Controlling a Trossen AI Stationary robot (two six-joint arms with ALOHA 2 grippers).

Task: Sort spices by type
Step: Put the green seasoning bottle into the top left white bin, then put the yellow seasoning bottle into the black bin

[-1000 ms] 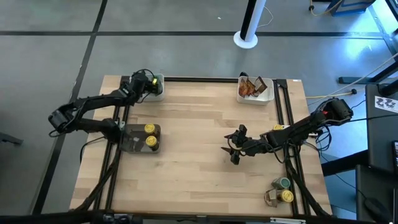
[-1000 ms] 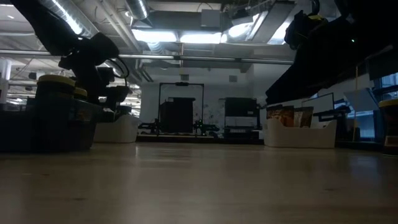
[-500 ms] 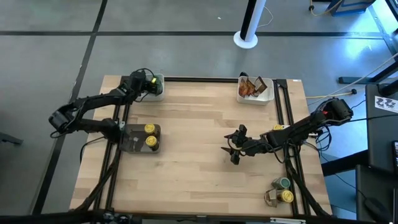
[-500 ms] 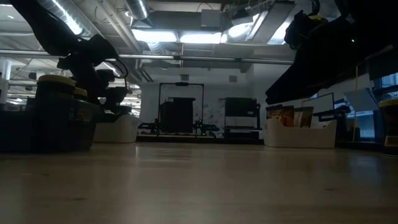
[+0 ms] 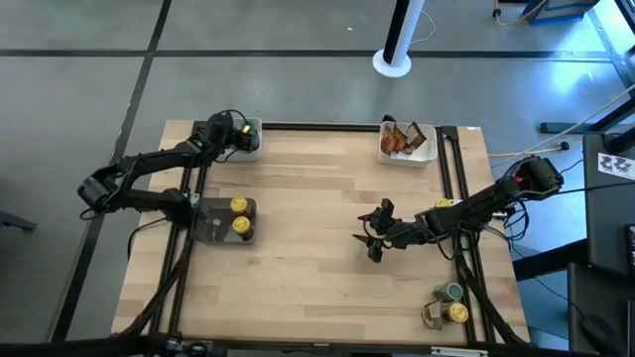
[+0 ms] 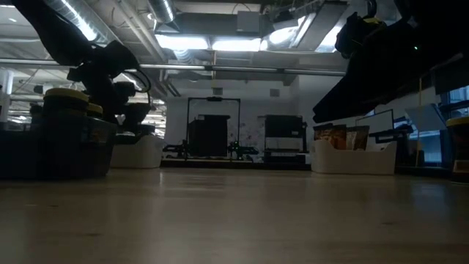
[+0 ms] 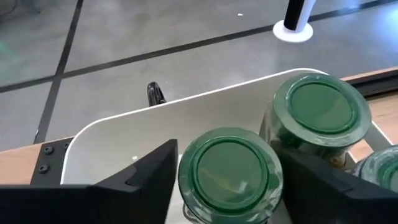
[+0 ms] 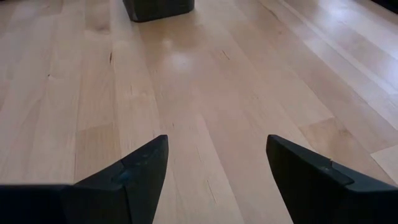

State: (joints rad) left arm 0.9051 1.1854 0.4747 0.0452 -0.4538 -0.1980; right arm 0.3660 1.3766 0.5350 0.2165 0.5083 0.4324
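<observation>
My left gripper point(image 5: 234, 132) is over the white tray point(image 5: 250, 149) at the table's far left corner, part open around a green-lidded jar point(image 7: 230, 169). Two more green-lidded jars point(image 7: 322, 106) point(image 7: 382, 173) stand in that tray point(image 7: 124, 134). My right gripper point(image 5: 374, 238) hangs open above bare wood right of centre, touching nothing. Two yellow-lidded jars point(image 5: 239, 206) point(image 5: 239, 226) stand in the dark tray point(image 5: 210, 226). Brown-orange packets point(image 5: 399, 140) stand in the far right white tray point(image 5: 425, 155). A green-lidded jar point(image 5: 453, 292), a yellow-lidded jar point(image 5: 458, 312) and a brownish packet point(image 5: 434, 315) sit by the near right corner. My left gripper is opening around the green-lidded jar, with the two fingers point(image 7: 152, 180) one on either side. The fingers come from above, slanting down. The jar stands upright inside the white tray; whether its base rests on the tray floor is hidden.
Black rails point(image 5: 458, 188) run along both sides of the table and along its far edge. The wide middle of the wooden top point(image 5: 308, 218) is bare. In the low view the dark tray point(image 6: 51, 147) stands on the left and the packet tray point(image 6: 352, 158) on the right.
My left gripper has dipped slightly over the white tray, opening a little around the jar. My right arm has kept still.
</observation>
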